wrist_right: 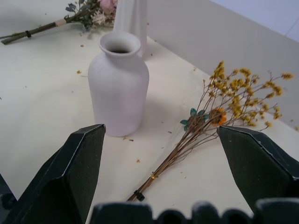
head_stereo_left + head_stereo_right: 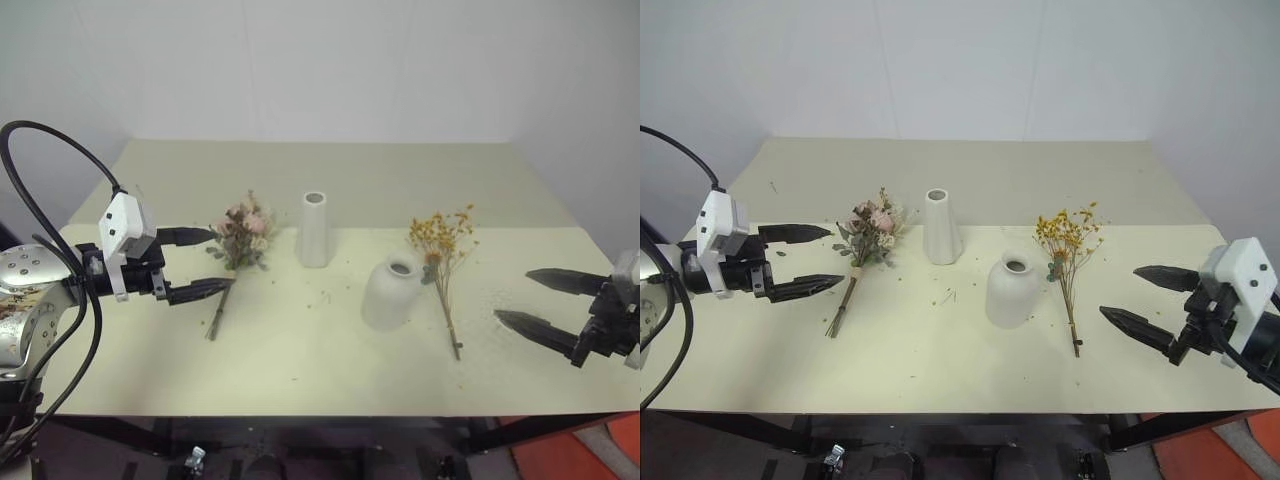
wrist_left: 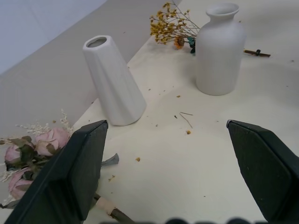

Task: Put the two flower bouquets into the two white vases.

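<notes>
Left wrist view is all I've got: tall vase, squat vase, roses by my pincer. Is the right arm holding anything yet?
Observer: No. The right pincer is open and empty, off to the right of the yellow bouquet.
Operator: Yellow bouquet stem, which way does it point?
Observer: Toward the table's near edge; the blossoms face the back, and the whole bouquet lies flat to the right of the squat vase.
Operator: And my rose bouquet's stems?
Observer: The rose bouquet lies flat too, stems angled toward the near edge, passing just past the tips of your open left pincer.
</notes>
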{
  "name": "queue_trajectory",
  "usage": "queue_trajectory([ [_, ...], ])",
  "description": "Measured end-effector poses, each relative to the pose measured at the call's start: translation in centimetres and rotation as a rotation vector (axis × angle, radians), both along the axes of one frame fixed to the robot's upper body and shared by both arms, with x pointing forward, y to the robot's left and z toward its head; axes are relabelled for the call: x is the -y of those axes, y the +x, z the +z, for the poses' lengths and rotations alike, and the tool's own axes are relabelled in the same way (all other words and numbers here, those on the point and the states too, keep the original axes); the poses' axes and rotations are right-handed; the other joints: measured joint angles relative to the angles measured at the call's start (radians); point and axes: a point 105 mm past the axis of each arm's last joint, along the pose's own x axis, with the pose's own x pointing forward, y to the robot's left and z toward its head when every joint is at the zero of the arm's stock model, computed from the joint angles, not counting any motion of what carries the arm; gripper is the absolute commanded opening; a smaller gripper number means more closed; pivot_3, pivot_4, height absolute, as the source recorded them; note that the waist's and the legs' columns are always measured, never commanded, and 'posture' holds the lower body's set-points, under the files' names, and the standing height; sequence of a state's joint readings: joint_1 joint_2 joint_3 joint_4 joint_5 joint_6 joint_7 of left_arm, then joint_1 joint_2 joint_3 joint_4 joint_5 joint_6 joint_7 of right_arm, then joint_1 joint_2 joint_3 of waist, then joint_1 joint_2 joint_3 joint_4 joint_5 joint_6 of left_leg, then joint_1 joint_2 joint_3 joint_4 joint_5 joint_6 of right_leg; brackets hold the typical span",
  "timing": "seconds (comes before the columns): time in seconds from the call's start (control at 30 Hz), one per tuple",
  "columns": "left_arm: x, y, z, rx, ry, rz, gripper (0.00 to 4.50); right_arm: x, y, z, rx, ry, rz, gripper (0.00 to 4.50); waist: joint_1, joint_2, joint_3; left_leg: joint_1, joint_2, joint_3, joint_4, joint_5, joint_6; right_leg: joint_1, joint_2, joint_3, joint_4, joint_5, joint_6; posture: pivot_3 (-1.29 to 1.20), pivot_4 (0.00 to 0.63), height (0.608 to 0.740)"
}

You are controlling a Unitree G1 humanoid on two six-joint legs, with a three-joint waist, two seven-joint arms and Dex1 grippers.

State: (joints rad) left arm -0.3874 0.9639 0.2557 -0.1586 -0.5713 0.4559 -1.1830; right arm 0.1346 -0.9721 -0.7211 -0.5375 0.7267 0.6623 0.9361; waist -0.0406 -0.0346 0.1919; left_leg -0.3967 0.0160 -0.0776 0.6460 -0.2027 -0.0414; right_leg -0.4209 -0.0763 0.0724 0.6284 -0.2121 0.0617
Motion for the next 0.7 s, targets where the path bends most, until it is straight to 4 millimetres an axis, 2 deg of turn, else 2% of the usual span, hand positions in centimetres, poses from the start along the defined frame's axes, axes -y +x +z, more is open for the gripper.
queue_trajectory([
  [0.3,0.0,-0.3,-0.8,-0.022,-0.019,0.008,4.44,-0.1,0.1,0.4,0.000,-0.014,0.016,4.50,-0.001,0.000,0.000,0.000,0.000,0.000,0.000,0.000,0.000,0.000,0.000,0.000,0.000,0.000,0.000,0.00,0.150,0.740],
  [0.53,0.1,-0.3,-0.2,-0.013,-0.074,0.025,4.44,0.0,0.2,0.9,-0.013,0.004,0.033,4.50,-0.001,0.000,0.000,0.000,0.000,0.000,0.000,0.000,0.000,0.000,0.000,0.000,0.000,0.000,0.000,0.00,0.150,0.740],
  [0.7,-0.6,1.4,-0.4,-0.018,-0.105,0.198,4.44,-0.3,0.6,1.6,0.016,0.016,0.030,4.50,-0.001,0.000,0.000,0.001,0.000,0.000,0.000,0.000,0.000,0.000,0.000,0.000,0.000,0.000,0.000,0.00,0.150,0.740],
])
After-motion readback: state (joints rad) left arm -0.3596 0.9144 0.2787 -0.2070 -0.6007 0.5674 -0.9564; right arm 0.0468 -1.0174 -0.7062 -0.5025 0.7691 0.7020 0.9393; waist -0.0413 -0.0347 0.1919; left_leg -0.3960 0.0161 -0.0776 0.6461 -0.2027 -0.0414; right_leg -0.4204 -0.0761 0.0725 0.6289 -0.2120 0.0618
